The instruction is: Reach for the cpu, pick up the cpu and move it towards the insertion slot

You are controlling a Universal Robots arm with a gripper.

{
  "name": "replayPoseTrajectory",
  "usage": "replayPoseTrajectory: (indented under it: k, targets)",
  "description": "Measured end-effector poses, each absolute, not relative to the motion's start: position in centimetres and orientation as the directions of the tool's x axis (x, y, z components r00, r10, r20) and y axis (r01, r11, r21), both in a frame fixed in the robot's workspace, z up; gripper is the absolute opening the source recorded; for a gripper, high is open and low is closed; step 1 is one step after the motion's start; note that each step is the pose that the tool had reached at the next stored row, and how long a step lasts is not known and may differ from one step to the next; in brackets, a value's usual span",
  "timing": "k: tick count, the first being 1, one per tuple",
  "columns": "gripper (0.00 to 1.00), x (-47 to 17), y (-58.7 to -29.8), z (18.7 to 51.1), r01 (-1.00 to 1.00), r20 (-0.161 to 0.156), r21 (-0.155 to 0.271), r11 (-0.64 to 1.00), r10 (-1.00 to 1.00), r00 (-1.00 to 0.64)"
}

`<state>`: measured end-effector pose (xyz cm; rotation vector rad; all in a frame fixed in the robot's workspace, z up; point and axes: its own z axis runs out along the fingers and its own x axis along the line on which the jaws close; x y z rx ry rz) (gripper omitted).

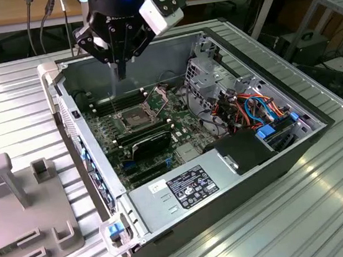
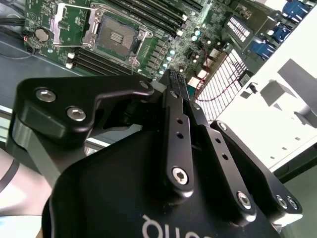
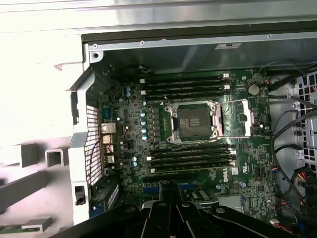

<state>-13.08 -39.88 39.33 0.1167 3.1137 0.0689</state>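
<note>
My gripper (image 1: 121, 72) hangs above the open computer case, over the rear part of the green motherboard (image 1: 107, 136). Its two black fingers are pressed together, and nothing shows between them. The insertion slot (image 1: 134, 117) is a square silver-framed socket with a dark centre, and its wire bracket is swung open. It lies just below and in front of the fingertips. In both wrist views the slot (image 2: 117, 35) (image 3: 192, 122) has no chip in it, and the shut fingers (image 2: 174, 84) (image 3: 168, 193) point toward the board. The cpu is out of view.
Long black memory slots (image 3: 190, 157) flank the socket. A silver drive cage (image 1: 212, 76) with coloured cables and a grey power supply (image 1: 191, 187) with a black label fill the case's right and front. A grey fixture block (image 1: 19, 210) sits on the ribbed metal table at the exterior view's left.
</note>
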Motion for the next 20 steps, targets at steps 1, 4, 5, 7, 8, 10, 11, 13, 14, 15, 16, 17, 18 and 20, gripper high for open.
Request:
replayPoseTrajectory:
  k: [1,4,5,7,8,10,11,13,14,15,16,17,18,20]
  targets:
    - [0.11,-13.1,-39.9,39.3,0.074,-0.023,0.045,0.996,0.075,-0.997]
    - [0.11,-13.4,-39.9,39.3,0.074,-0.023,0.045,0.996,0.075,-0.997]
    - [0.11,-13.4,-39.9,39.3,0.074,-0.023,0.045,0.996,0.075,-0.997]
    - [0.11,-13.6,-39.9,39.3,0.074,-0.023,0.045,0.996,0.075,-0.997]
    - [0.11,-13.6,-39.9,39.3,0.074,-0.023,0.045,0.996,0.075,-0.997]
    - [0.11,-13.7,-39.9,39.3,0.074,-0.023,0.045,0.996,0.075,-0.997]
    - [0.11,-13.9,-39.9,39.3,0.074,-0.023,0.045,0.996,0.075,-0.997]
    - [0.11,-14.0,-39.9,39.3,0.074,-0.023,0.045,0.996,0.075,-0.997]
    - [0.11,-14.1,-39.9,39.3,0.074,-0.023,0.045,0.996,0.075,-0.997]
    - [0.11,-14.2,-39.9,39.3,0.074,-0.023,0.045,0.996,0.075,-0.997]
    - [0.11,-14.2,-39.9,39.3,0.074,-0.023,0.045,0.996,0.075,-0.997]
    - [0.11,-14.3,-39.9,39.3,0.074,-0.023,0.045,0.996,0.075,-0.997]
    - [0.11,-14.4,-39.9,39.3,0.074,-0.023,0.045,0.996,0.075,-0.997]
    - [0.11,-14.5,-39.9,39.3,0.074,-0.023,0.045,0.996,0.075,-0.997]
